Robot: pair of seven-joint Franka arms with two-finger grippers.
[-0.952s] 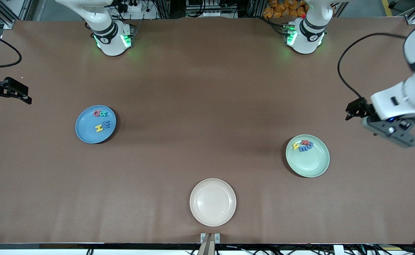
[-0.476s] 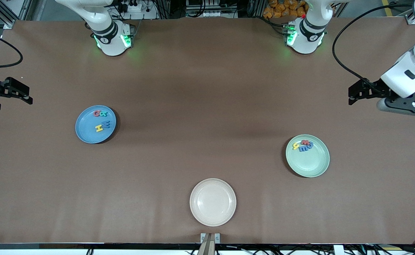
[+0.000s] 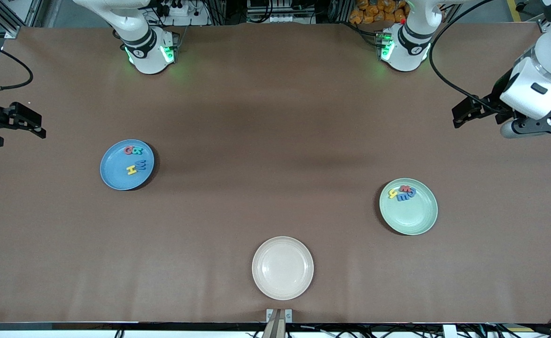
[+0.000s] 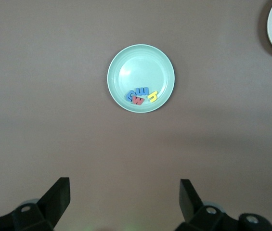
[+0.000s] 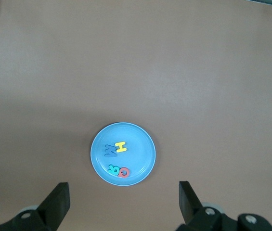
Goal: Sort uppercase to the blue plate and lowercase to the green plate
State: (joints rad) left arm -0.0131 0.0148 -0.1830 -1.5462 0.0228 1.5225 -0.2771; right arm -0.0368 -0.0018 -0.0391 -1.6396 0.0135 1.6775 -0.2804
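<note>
Since the earlier frame my left gripper (image 3: 463,115) is climbing toward the back, jaws spread, empty. Right gripper (image 3: 19,124) is waiting mid-left, spread too. Wrist views are showing uppercase (image 5: 116,159) in blue plate (image 5: 143,159), lowercase (image 4: 142,95) in green plate (image 4: 140,60). Cream plate (image 3: 282,286) is sitting bottom centre.

You see the blue plate (image 3: 115,174) toward the right arm's end holding four uppercase letters (image 3: 134,159) — and the green plate (image 3: 414,216) toward the left arm's end holding four lowercase letters (image 3: 402,192), clustered by its rim.
</note>
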